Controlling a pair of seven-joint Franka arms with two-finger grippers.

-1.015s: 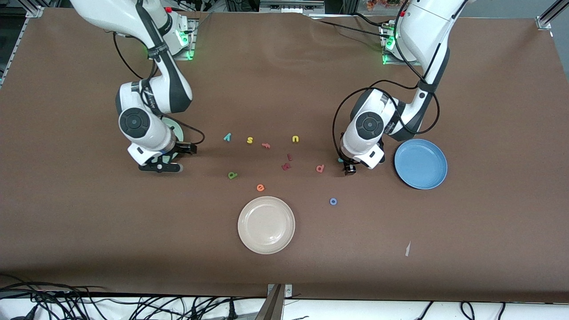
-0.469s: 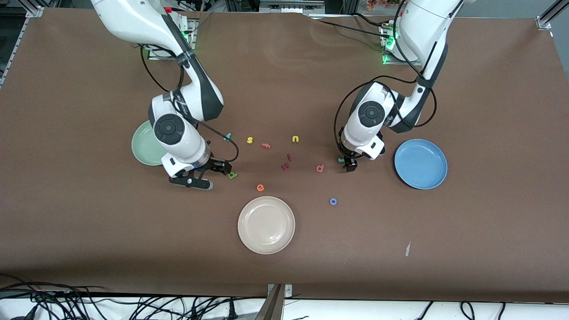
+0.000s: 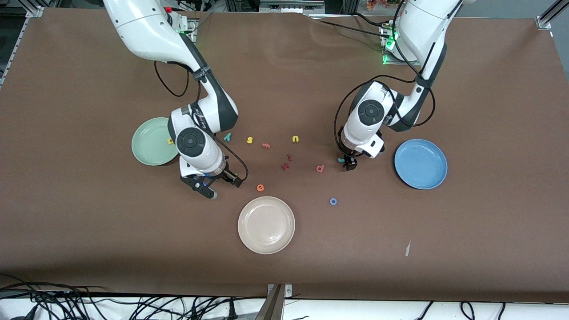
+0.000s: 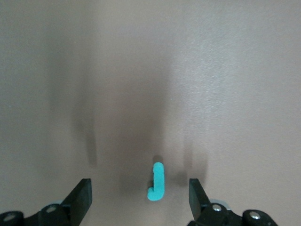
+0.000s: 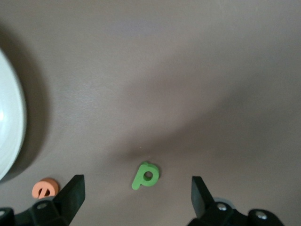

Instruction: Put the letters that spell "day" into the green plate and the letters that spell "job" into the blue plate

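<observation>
Left gripper (image 4: 138,200): while its fingers are standing wide, it is hovering low over the teal "j" (image 4: 157,181) on the tabletop (image 3: 400,66).
Right gripper (image 5: 136,200): fingers wide, hanging over the dark green letter (image 5: 145,174), beside the orange "e" (image 5: 45,188).
Green plate (image 3: 149,149): holding a yellow letter (image 3: 170,141).
Blue plate (image 3: 420,163): lying near the left gripper.

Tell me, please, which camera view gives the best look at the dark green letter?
The right wrist view: the dark green letter lies in the clear on the table, ring and stem plain, between the right gripper's open fingers. In the front view that gripper hides it. The left wrist view shows only the teal "j".
</observation>
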